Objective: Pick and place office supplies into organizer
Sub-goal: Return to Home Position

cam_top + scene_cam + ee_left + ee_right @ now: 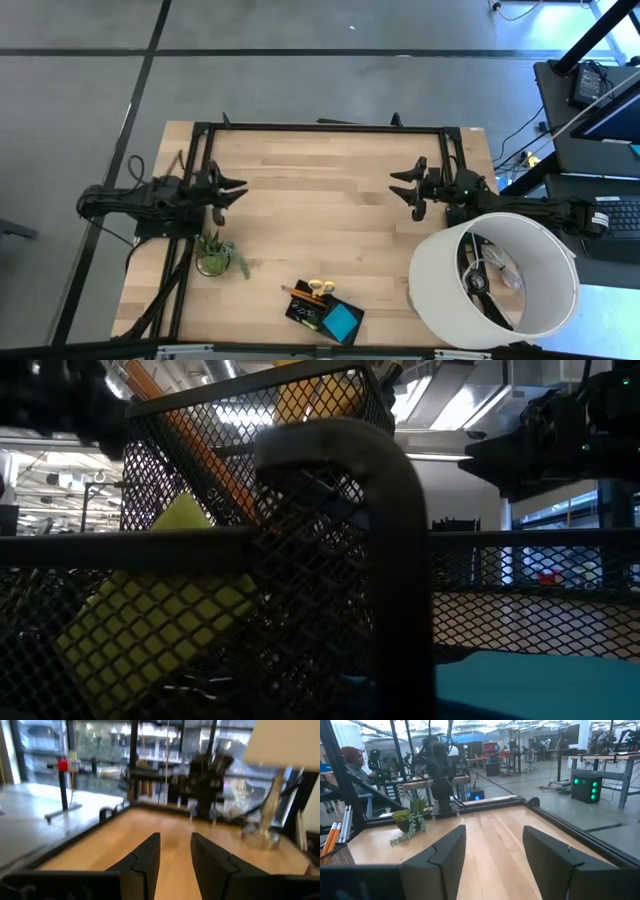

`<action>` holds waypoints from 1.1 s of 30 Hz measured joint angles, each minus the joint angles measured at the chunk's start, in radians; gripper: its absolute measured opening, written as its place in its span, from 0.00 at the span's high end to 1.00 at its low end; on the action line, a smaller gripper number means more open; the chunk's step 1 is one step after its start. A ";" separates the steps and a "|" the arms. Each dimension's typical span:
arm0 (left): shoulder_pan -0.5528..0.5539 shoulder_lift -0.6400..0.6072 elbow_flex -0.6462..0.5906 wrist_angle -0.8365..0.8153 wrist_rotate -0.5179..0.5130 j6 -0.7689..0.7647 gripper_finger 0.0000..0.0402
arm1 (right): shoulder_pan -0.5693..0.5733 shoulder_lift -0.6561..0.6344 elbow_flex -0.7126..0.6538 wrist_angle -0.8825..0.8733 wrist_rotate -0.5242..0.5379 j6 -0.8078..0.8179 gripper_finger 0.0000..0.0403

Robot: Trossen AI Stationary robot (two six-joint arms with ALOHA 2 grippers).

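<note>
A pale wooden table [320, 220] with a black frame fills our view from above. At its near edge stands the organizer [318, 310], a black mesh tray. We see the blue note pad [342, 320] lying in its right part and the yellow scissors [320, 288] standing in the back of it. Through the mesh at table height we make out the yellow block [150, 610], and the right wrist view catches the orange pencil [330, 839] sticking up from it. The pens and clips are too small for us to tell.

Just beyond the tray, the potted plant [215, 255] sits to the left and the white lampshade [495, 285] to the right. We find no supplies lying loose on the wood.

Farther back, the left gripper [240, 190] and the right gripper [395, 185] face each other, well apart, high over the table. Both have their fingers apart and hold nothing. Beyond the table a person [352, 760] sits in the workshop.

We judge the sorting done; only parking the arms remains.
</note>
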 joint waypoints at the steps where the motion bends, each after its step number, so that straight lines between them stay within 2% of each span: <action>1: 0.000 0.000 -0.022 0.003 0.000 -0.006 0.74 | 0.000 0.000 0.000 0.000 0.000 0.005 0.50; 7: 0.018 0.001 -0.093 0.011 0.001 -0.049 0.74 | 0.000 0.000 0.000 -0.004 -0.001 0.006 0.50; 14: 0.040 0.000 -0.097 0.028 -0.002 -0.041 0.74 | 0.000 -0.031 0.000 -0.061 -0.004 0.024 0.50; 24: 0.039 0.000 -0.097 0.024 -0.002 -0.045 0.74 | -0.001 -0.182 0.000 -0.178 0.025 -0.003 0.50; 29: 0.039 0.000 -0.097 0.024 -0.001 -0.128 0.74 | -0.001 -0.257 0.000 -0.249 0.049 -0.003 0.50; 33: 0.039 0.000 -0.097 0.024 0.006 -0.137 0.74 | -0.001 -0.308 0.000 -0.269 0.050 -0.004 0.50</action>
